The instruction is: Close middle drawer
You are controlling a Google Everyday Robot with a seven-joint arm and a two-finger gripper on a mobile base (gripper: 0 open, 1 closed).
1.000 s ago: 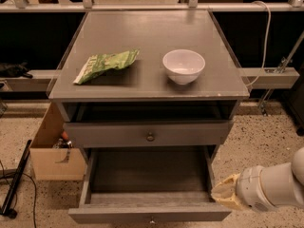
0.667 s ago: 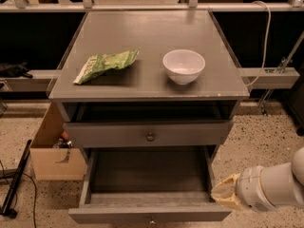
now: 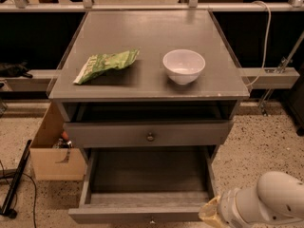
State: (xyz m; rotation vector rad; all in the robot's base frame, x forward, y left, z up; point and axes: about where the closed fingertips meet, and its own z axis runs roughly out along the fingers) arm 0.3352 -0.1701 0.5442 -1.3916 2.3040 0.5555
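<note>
The middle drawer [image 3: 142, 215] is a wide grey shallow box, pulled far out at the bottom of the grey cabinet [image 3: 147, 87]. Its inside is bare. Its low front carries a tiny round knob [image 3: 152, 221] at the picture's lower edge. Above it, the taller-fronted drawer [image 3: 148, 134] with a brass knob stands slightly out. My gripper [image 3: 210, 213], a tan tip on a white arm [image 3: 270, 201], is at the lower right, just beside the front right corner of the middle drawer.
On the cabinet top lie a green chip bag [image 3: 105, 64] and a white bowl [image 3: 184, 66]. An open cardboard box [image 3: 53, 151] stands on the floor at the left, with a black pole [image 3: 16, 179] beside it. A rail and a cable run behind.
My gripper and arm have sunk a little lower and to the left, closer to the drawer's front right corner. The drawers have not moved.
</note>
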